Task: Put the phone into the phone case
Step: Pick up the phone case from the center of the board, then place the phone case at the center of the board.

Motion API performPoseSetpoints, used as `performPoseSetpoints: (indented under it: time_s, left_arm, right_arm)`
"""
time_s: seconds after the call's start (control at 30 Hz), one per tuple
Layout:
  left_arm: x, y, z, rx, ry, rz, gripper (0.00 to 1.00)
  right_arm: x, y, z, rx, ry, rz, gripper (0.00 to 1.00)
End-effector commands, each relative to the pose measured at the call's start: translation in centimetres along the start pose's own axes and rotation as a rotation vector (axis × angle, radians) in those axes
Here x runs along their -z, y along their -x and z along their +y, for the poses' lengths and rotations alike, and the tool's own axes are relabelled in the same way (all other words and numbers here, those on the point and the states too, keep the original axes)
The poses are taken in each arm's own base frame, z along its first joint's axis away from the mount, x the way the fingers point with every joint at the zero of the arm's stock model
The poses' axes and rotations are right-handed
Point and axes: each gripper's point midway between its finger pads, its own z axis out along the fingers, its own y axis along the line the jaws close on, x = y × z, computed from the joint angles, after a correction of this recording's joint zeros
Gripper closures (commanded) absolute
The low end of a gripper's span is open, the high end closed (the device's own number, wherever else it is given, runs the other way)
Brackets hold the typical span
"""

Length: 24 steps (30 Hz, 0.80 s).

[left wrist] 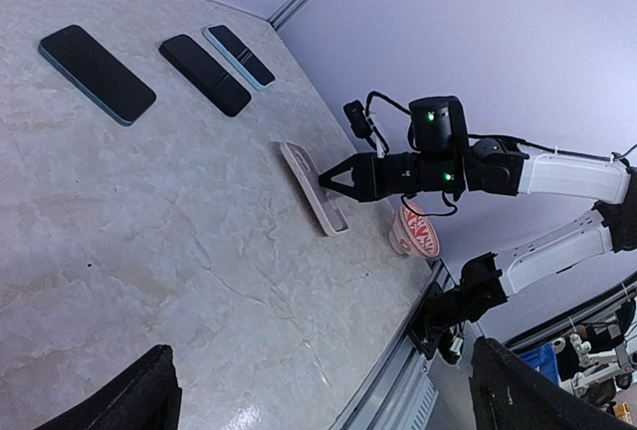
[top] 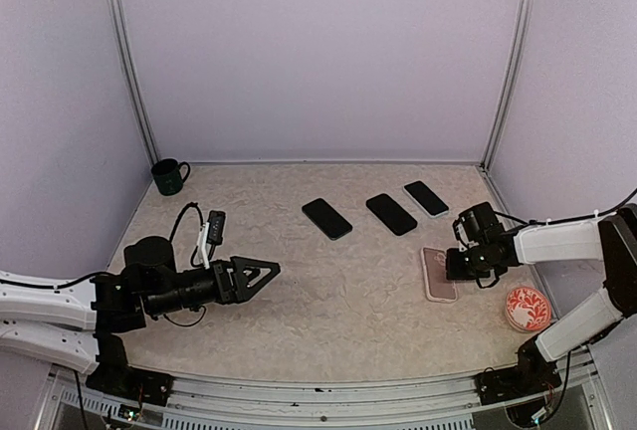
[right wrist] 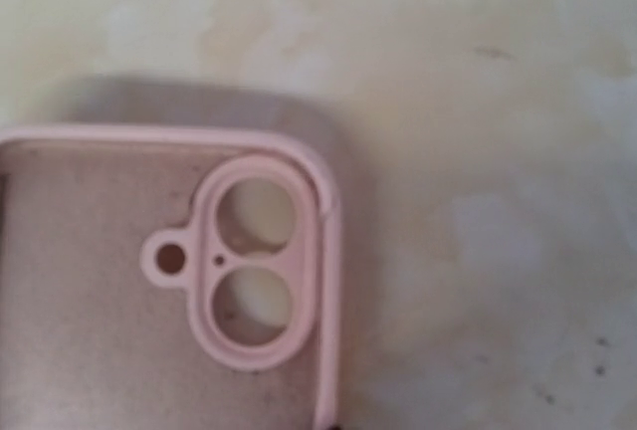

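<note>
The pink phone case (top: pixel 437 277) lies open side up at the right of the table. My right gripper (top: pixel 449 264) is at its right long edge, and its fingers meet in a point on the rim, as the left wrist view (left wrist: pixel 324 179) shows. The right wrist view shows the case (right wrist: pixel 119 321) close up with its camera cutout; only a dark fingertip speck shows at the rim. Three dark phones (top: pixel 326 218) (top: pixel 390 214) (top: pixel 426 198) lie face up in a row behind. My left gripper (top: pixel 261 273) is open and empty, hovering at the left, far from the case (left wrist: pixel 314 189).
A dark green mug (top: pixel 169 176) stands at the back left corner. A red patterned cup (top: pixel 527 308) stands at the right, near the case. A small black camera on a white bracket is mounted on the left arm. Walls enclose the table.
</note>
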Motion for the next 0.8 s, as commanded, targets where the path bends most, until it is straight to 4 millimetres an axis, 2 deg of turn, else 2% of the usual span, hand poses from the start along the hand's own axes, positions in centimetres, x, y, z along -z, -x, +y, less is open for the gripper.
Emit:
performPoseSetpoints:
  time_s: [0.0, 0.1, 0.27, 0.47, 0.57, 0.63, 0.77]
  left_arm:
    - [0.4, 1.0, -1.0, -0.003, -0.022, -0.034, 0.01]
    - [0.5, 1.4, -0.9, -0.003, -0.010, -0.049, 0.01]
    - [0.7, 2.6, 0.5, 0.010, 0.093, -0.088, 0.01]
    - [1.8, 5.0, 2.5, 0.058, 0.194, -0.172, 0.01]
    - [2.7, 6.0, 2.7, 0.074, 0.203, -0.210, 0.01]
    - [3.3, 6.3, 2.9, 0.077, 0.217, -0.224, 0.01]
    - [4.3, 6.2, 3.4, 0.094, 0.234, -0.234, 0.01]
  right_arm:
    - [0.8, 1.3, 1.7, 0.057, 0.074, -0.024, 1.00]
    - [2.1, 2.3, 4.6, 0.142, 0.157, -0.070, 1.00]
    - [4.3, 3.9, 11.6, 0.384, 0.245, -0.148, 1.00]
    - [3.5, 3.3, 20.4, 0.648, 0.324, -0.123, 1.00]
    - [2.8, 2.8, 24.8, 0.755, 0.343, -0.132, 1.00]
    - [1.8, 1.7, 27.7, 0.847, 0.348, -0.130, 1.00]
    - [0.2, 0.9, 31.9, 0.974, 0.353, -0.132, 1.00]
